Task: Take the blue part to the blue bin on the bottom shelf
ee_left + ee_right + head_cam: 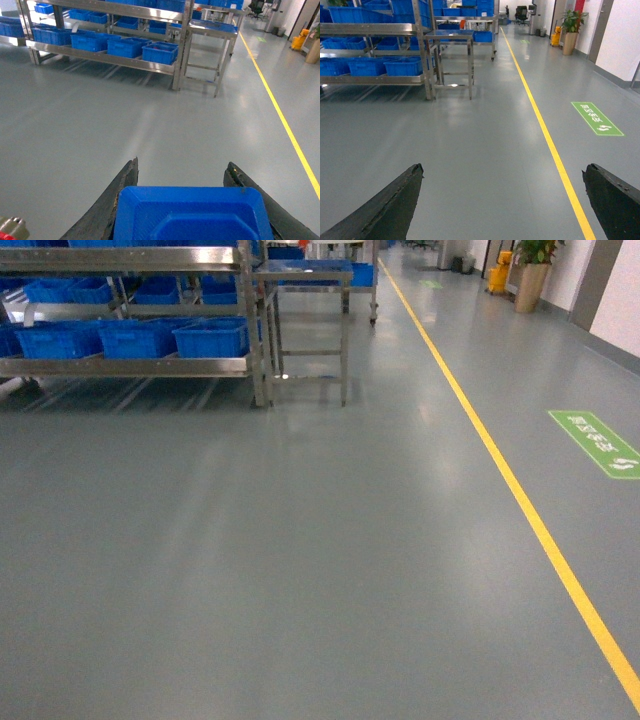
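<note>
Standing beside the bottom shelf (130, 366), a small steel table (305, 278) flanks open floor (320, 540).

The floor (300, 560) was smooth grey coating with a soft sheen, carrying a glossy yellow line (520, 500); the rack's bottom shelf (130, 367) was polished stainless steel, as was the small table (305, 300) beside it; the bins (212, 337) looked like smooth blue plastic; the blue part (192, 215) in the left hand (185, 180) was glossy moulded plastic; both hands' fingers (385, 205) were matt black, rough-edged.
</note>
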Robot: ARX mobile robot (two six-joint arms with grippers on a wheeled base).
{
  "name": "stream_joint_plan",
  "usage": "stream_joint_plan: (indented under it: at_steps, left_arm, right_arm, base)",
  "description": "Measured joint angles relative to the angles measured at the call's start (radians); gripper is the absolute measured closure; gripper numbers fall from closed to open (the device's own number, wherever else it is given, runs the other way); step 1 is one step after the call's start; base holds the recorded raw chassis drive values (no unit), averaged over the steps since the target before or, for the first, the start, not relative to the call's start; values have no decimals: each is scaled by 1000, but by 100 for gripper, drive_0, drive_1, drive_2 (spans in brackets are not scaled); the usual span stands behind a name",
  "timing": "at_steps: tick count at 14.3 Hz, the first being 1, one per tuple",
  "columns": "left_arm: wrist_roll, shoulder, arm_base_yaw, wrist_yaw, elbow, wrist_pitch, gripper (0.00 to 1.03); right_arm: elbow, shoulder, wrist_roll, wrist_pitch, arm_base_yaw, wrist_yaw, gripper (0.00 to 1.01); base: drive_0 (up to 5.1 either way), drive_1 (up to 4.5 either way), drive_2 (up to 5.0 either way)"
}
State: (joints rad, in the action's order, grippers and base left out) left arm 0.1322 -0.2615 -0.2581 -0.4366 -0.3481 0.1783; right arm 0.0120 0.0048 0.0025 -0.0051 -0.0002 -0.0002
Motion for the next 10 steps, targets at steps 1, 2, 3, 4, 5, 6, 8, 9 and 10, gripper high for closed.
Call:
stream_joint_plan:
  at_steps: [1,2,3,4,5,6,8,9,10]
  left_arm:
    - [0,0,0,0,0,1,60]
    - [0,0,0,0,0,0,60]
    - [0,0,0,0,0,0,60]
    - [0,0,0,0,0,3,60]
    - [0,0,0,0,0,-1,60]
    - [0,0,0,0,0,2,60]
    - [0,0,0,0,0,-2,60]
    - [0,0,0,-1,1,2,60]
    - [0,0,0,0,1,1,60]
  right_arm:
    - [0,0,0,-1,0,0,3]
    - [0,0,0,2,0,0,3]
    - [0,0,0,0,0,0,3]
    - [0,0,0,1,0,0,3]
    - [0,0,0,0,0,0,3]
    - [0,0,0,0,0,0,3]
    - [0,0,0,0,0,0,3]
    - [0,0,0,0,0,0,3]
    - [0,0,0,2,0,0,3]
  base:
    - [10,426,-405]
    - [10,426,-405]
    - [10,426,-405]
    - [10,426,-405]
    - [10,426,-405]
    - [5,420,-410]
    - [5,420,-410]
    - [5,420,-410]
    - [-6,409,-421]
